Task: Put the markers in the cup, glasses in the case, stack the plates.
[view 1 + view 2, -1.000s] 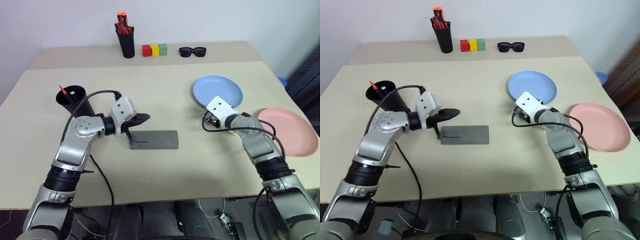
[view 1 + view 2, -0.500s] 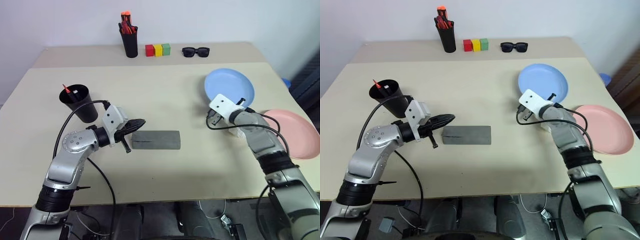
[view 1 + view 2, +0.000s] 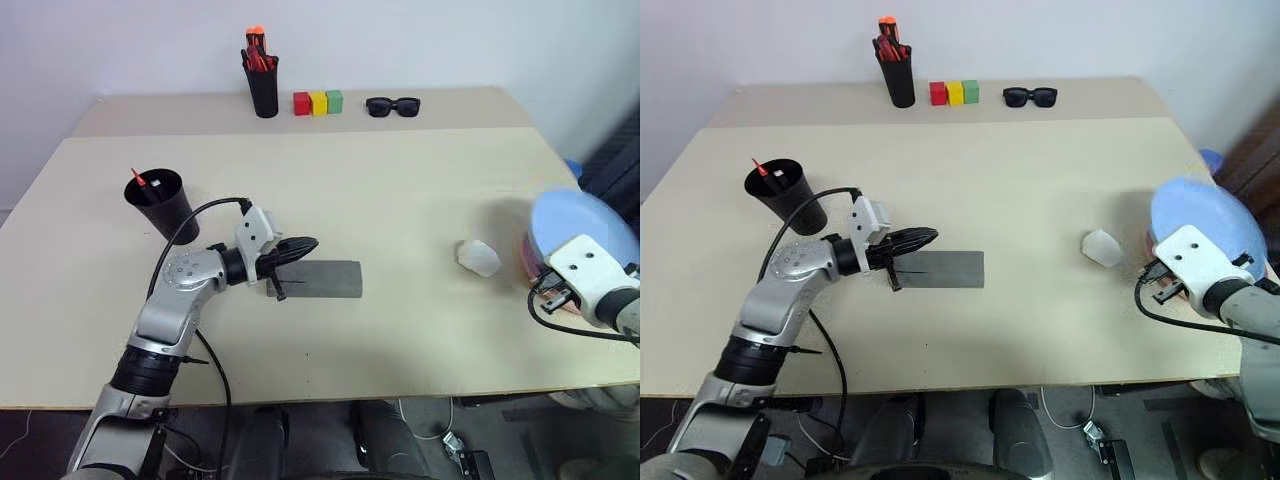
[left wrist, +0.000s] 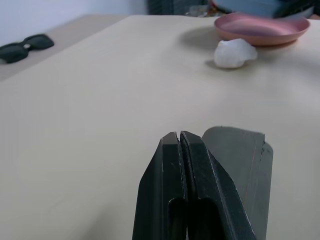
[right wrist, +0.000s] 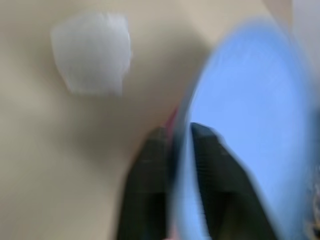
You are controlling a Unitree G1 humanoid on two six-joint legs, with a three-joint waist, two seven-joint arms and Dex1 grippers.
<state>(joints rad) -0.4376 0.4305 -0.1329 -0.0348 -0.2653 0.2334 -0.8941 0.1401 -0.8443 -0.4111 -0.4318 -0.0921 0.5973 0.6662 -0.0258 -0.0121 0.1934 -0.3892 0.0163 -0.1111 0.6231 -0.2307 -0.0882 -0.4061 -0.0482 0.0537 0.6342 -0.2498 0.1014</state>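
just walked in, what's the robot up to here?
It's tidying a table. The right end effector grips the blue plate by its rim and holds it over the pink plate at the table's right edge, so the stack is nearly made. The left end effector, shut and empty, sits at the left end of the closed grey case. A red-tipped marker stands in the black cup. A crumpled white lump lies nearby.

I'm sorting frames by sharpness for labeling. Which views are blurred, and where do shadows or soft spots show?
Right wrist view: smeared throughout, the blue plate and the white lump lack crisp edges. Left eye view: sharp on the case, blurred around the blue plate at the right edge. Left wrist view: the near fingers crisp, the pink plate soft, with a faint shadow beside it.
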